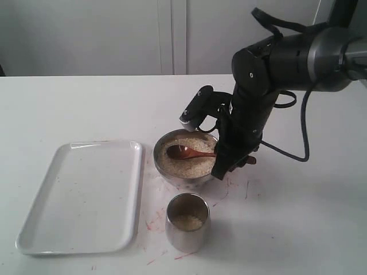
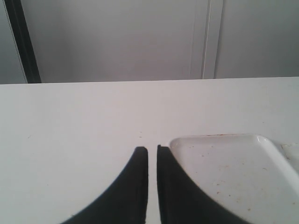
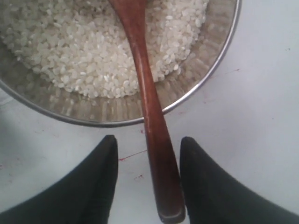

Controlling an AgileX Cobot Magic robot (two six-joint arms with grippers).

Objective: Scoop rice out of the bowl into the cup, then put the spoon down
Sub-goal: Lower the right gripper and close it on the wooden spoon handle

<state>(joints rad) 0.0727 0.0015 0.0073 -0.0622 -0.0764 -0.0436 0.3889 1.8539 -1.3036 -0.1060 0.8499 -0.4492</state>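
Note:
The steel bowl (image 1: 159, 157) holds rice (image 1: 192, 165), and the wooden spoon (image 1: 186, 152) lies in it, head on the grains and handle out over the right rim. My right gripper (image 1: 228, 167) hangs at that rim. In the right wrist view it (image 3: 148, 138) stands open astride the spoon (image 3: 140, 60) handle. One finger is close against the handle, the other well clear, beside the bowl (image 3: 205, 80) and rice (image 3: 70, 46). The cup (image 1: 187, 232) stands in front of the bowl with a little rice (image 1: 187, 222) inside. My left gripper (image 2: 152, 149) is shut on nothing, well above the table.
A white tray (image 1: 86, 195) lies left of the bowl, and its corner (image 2: 233, 172) shows beside my left fingers. Red marks streak the table around bowl and cup. The right arm's cable hangs to the right of the bowl.

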